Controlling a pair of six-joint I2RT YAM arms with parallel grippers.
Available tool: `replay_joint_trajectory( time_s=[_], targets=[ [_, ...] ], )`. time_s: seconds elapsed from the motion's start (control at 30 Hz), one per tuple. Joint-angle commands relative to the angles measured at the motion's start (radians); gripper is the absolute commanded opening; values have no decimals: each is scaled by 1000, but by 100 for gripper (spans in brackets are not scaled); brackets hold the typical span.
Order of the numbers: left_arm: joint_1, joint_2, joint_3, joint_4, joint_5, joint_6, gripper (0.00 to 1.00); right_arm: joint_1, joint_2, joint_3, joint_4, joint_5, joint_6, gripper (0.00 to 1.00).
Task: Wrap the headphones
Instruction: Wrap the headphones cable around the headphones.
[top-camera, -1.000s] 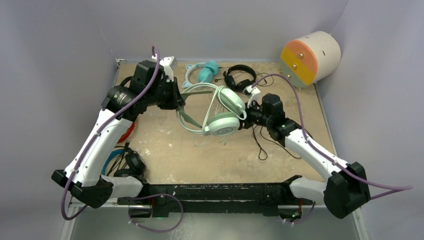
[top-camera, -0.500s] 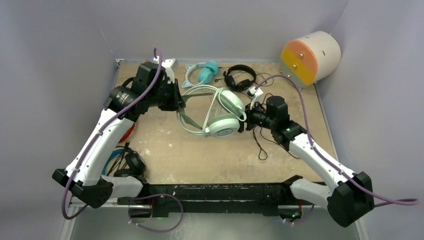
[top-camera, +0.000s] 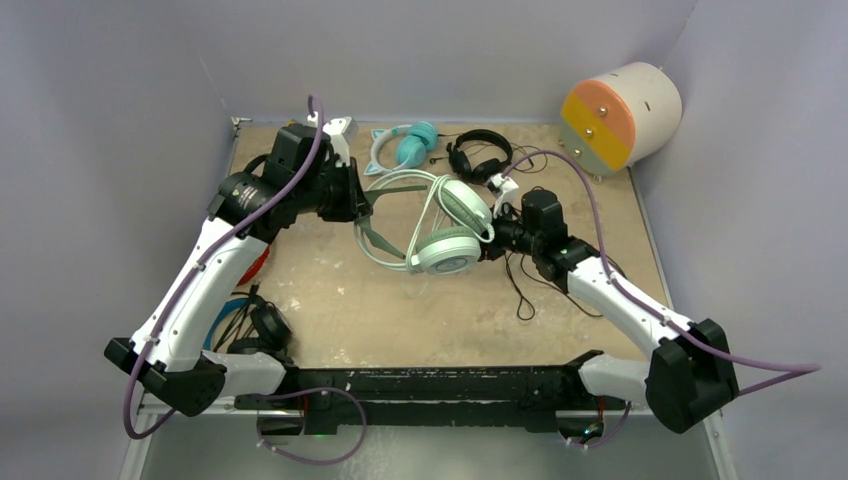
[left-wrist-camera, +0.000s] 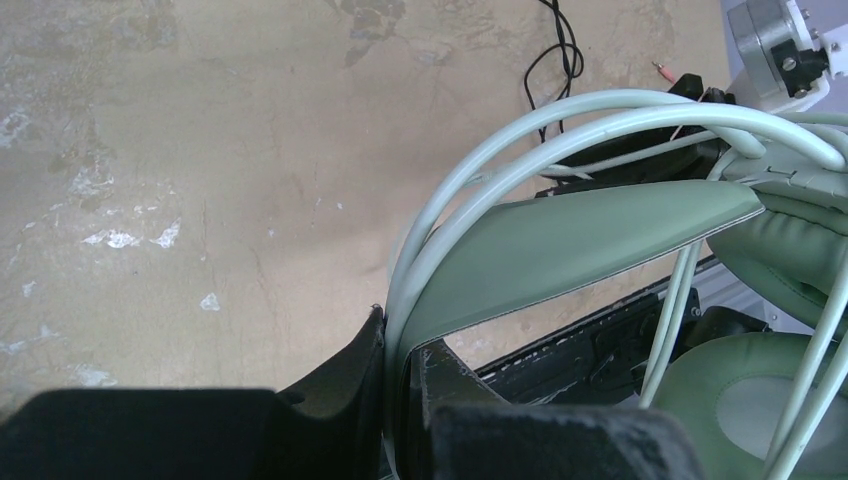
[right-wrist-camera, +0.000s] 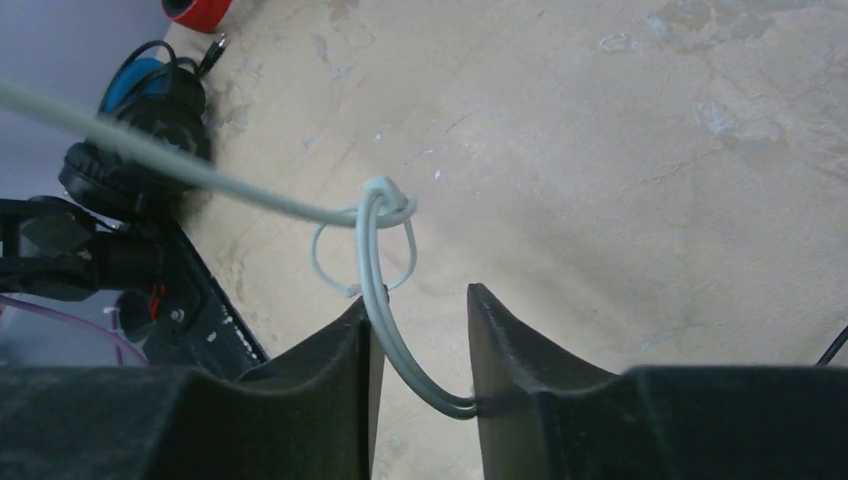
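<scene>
Still, left fingers (left-wrist-camera: 340, 395) tight on the mint-green headphones (left-wrist-camera: 570, 235); right fingers (right-wrist-camera: 335, 375) apart around their cable (right-wrist-camera: 375, 265).

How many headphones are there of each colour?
Mint-green over-ear headphones: 1
Teal cat-eared headphones: 1
Small all-black headphones: 1
Black headphones with blue band: 1
Red headphones, mostly hidden: 1
Total: 5

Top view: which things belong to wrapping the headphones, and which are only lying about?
Job: mint-green headphones, cable, left gripper, right gripper.
Lying about: teal cat-eared headphones, small black headphones, black-and-blue headphones, red headphones, cream drum with orange face.
</scene>
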Motion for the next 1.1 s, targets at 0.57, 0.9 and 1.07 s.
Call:
replay_joint_trajectory(
  time_s=[0.57,0.9,1.07],
  targets=[
    [509,38,202,144,242,-111,0,-51,-35,-100,-167,440,286,0],
    [658,-7,182,147,131,-174,0,-164,-73,-78,-538,906,645,0],
    [692,-40,148,158,34,-211,0,-201,-145,-97,-665,1052,829,0]
  ],
)
